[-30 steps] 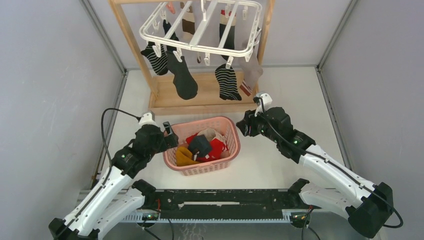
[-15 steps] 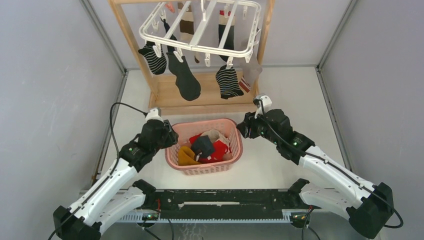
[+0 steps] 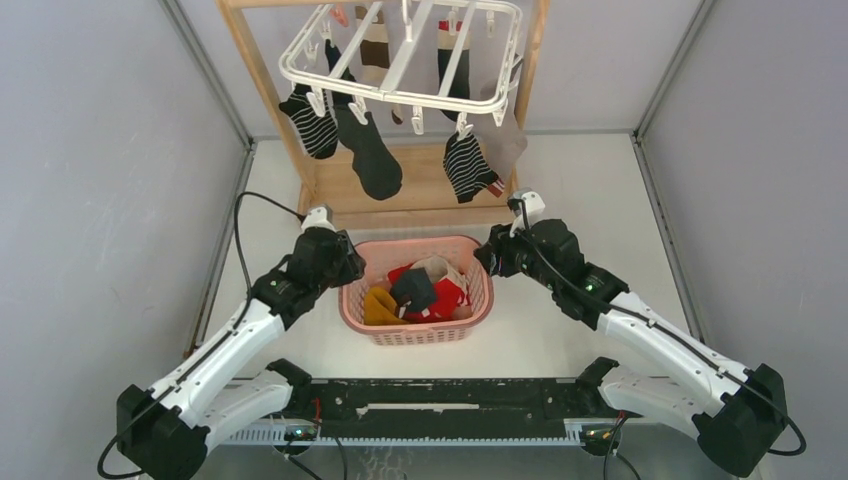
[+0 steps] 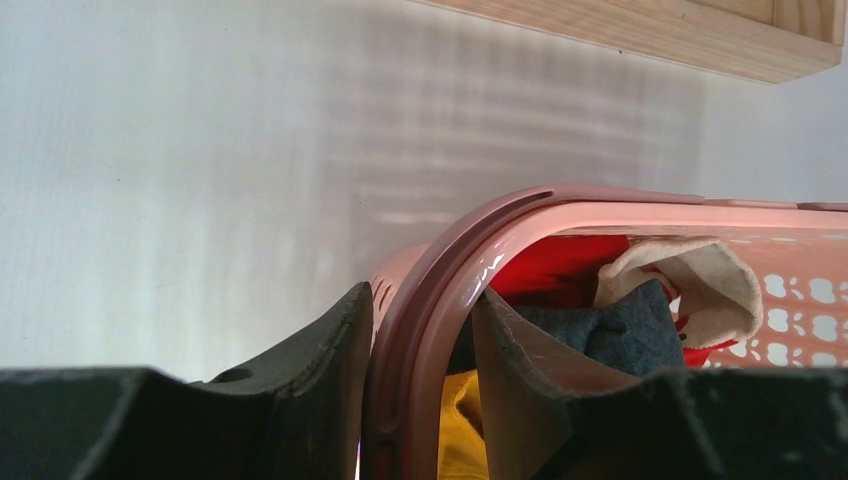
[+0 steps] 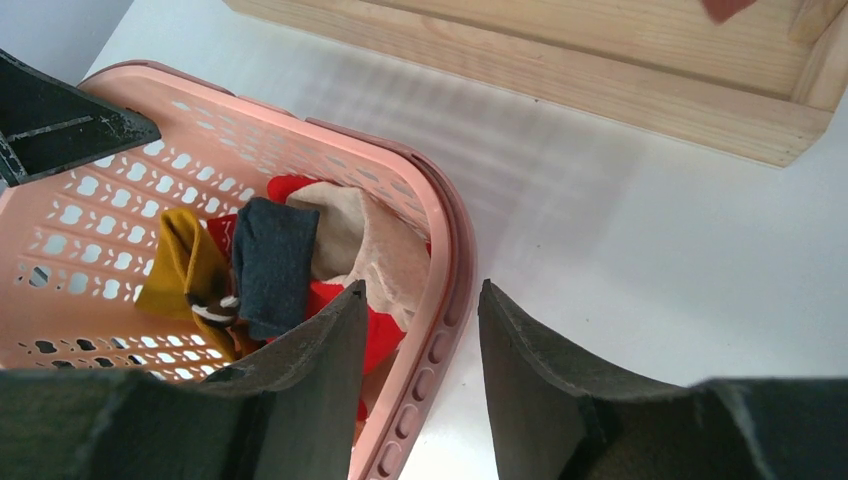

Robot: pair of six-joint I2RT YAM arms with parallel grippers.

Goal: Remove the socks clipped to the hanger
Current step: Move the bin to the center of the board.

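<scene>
The white hanger (image 3: pixel 400 97) hangs on the wooden stand at the back. Clipped socks dangle from it: a striped one (image 3: pixel 313 125), a black one (image 3: pixel 372 160), another striped one (image 3: pixel 468 165) and a grey one (image 3: pixel 505 135). Loose socks lie in the pink basket (image 3: pixel 415 340): red (image 3: pixel 445 295), yellow (image 3: pixel 380 308) and dark grey (image 3: pixel 412 290). My left gripper (image 3: pixel 348 268) (image 4: pixel 421 293) is shut on the basket's left rim (image 4: pixel 600 210), one finger outside and one inside. My right gripper (image 3: pixel 487 258) (image 5: pixel 422 286) stands open, hovering above the basket's right rim (image 5: pixel 450 230) without pinching it.
The wooden stand's base (image 3: pixel 400 200) (image 5: pixel 560 70) lies just behind the basket, with its posts rising at either side of the hanger. Grey walls enclose the white table on the left, right and back. A black rail runs along the near edge.
The left arm swung in toward the basket and its jaws closed on the left rim. The basket slid a little to the right. The right arm stayed put. The hanging socks swayed.
</scene>
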